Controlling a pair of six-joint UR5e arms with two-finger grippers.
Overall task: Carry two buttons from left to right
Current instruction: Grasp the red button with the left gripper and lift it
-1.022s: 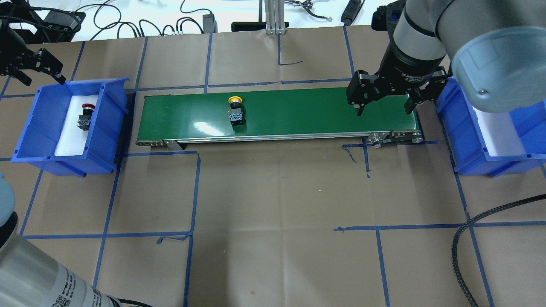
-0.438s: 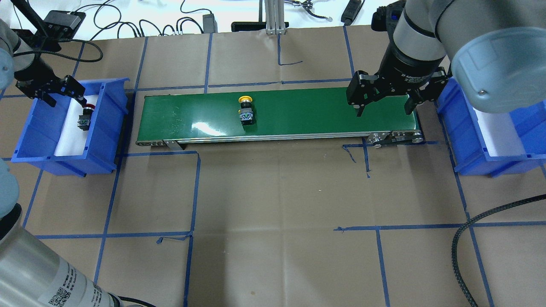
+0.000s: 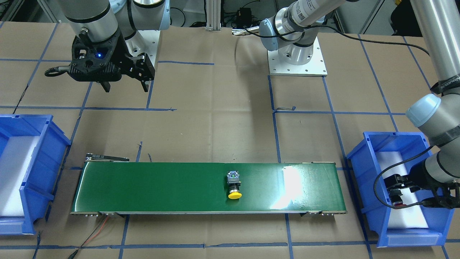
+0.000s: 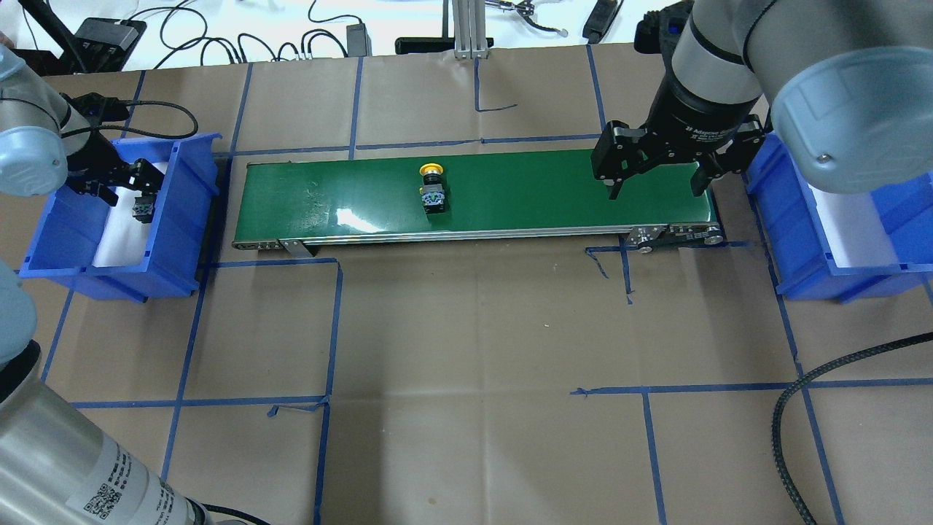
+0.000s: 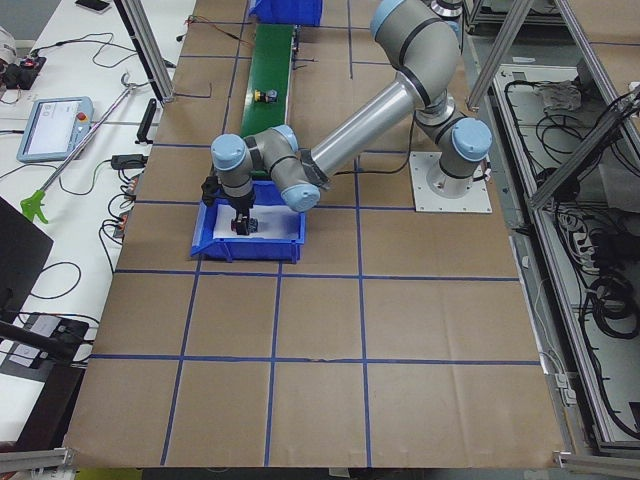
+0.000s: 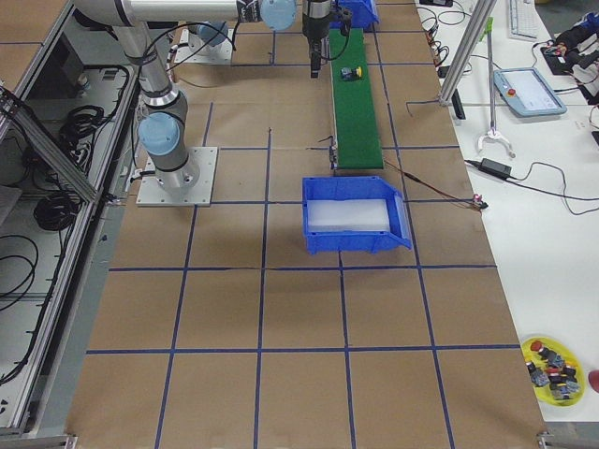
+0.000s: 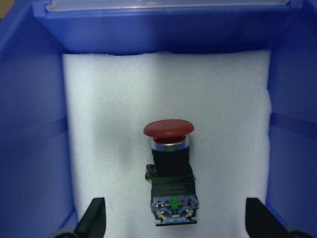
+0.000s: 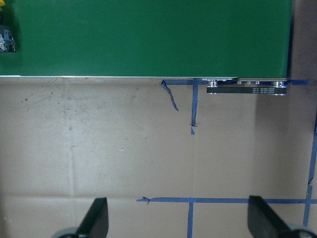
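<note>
The red button [image 7: 168, 130] lies on white foam in the left blue bin [image 4: 182, 240], cap toward the far wall; it also shows in the front view [image 3: 397, 201]. My left gripper [image 4: 120, 182] is open and low in that bin, its fingers [image 7: 94, 220] standing apart on either side of the button without touching it. The yellow button [image 4: 431, 189] lies on the green conveyor belt [image 4: 547, 189] a little left of its middle, also in the front view [image 3: 234, 187]. My right gripper [image 4: 656, 191] is open and empty, hovering above the brown paper in front of the belt's right end.
The right blue bin [image 4: 794, 219] with white foam stands past the belt's right end. A black cable [image 4: 787, 415] loops over the table at the front right. Blue tape lines cross the brown paper.
My left gripper has moved right and down into the left bin, over the red button. The yellow button has travelled right along the belt. The right arm has not moved.
</note>
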